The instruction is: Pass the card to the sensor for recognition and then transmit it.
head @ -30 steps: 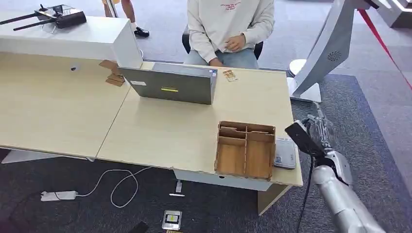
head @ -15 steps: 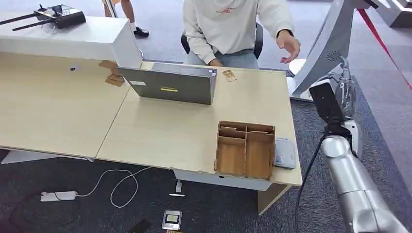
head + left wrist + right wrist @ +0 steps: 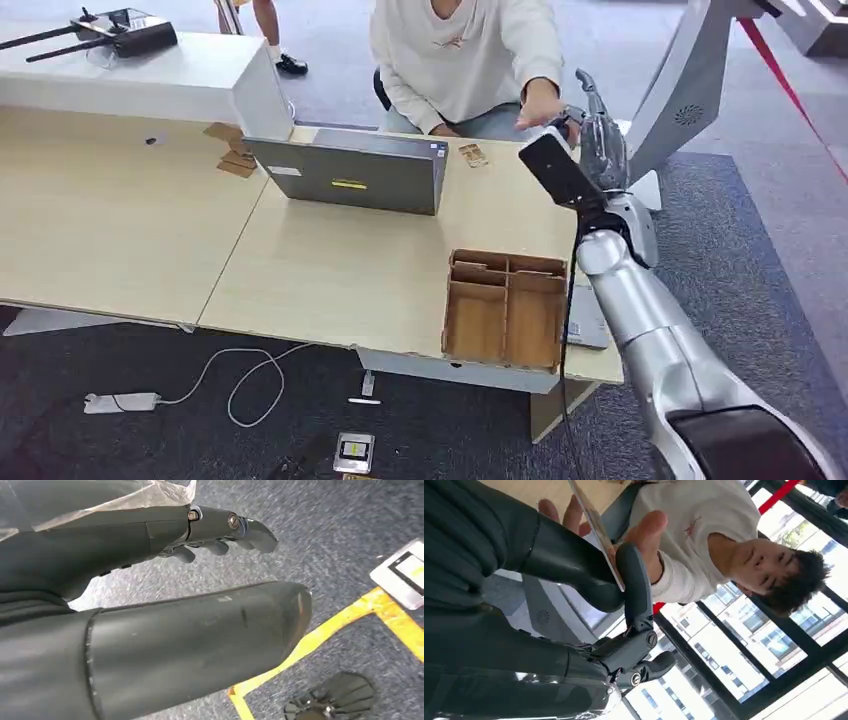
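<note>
My right hand (image 3: 600, 150) is raised over the table's far right corner, in front of the seated person (image 3: 465, 55). In the right wrist view that hand (image 3: 589, 575) pinches a thin card (image 3: 596, 525) between thumb and a finger, seen edge-on. The person's hand (image 3: 644, 535) reaches in and its fingers touch the card; in the head view it is the person's hand (image 3: 540, 100) right beside mine. The grey sensor pad (image 3: 590, 322) lies at the table's near right edge, partly hidden by my forearm. My left hand (image 3: 225, 530) hangs over the carpet, fingers apart and holding nothing.
A wooden divided tray (image 3: 507, 262) stands beside the sensor pad. An open laptop (image 3: 350, 175) faces the person, with a small card (image 3: 473, 155) lying past it. A white cabinet (image 3: 200, 75) rises at the far left. A cable (image 3: 240, 375) and a small device (image 3: 353, 452) lie on the carpet.
My right arm has swung up from beside the sensor at the table's near edge toward the person. The person leaned in and stretched a hand out to the card.
</note>
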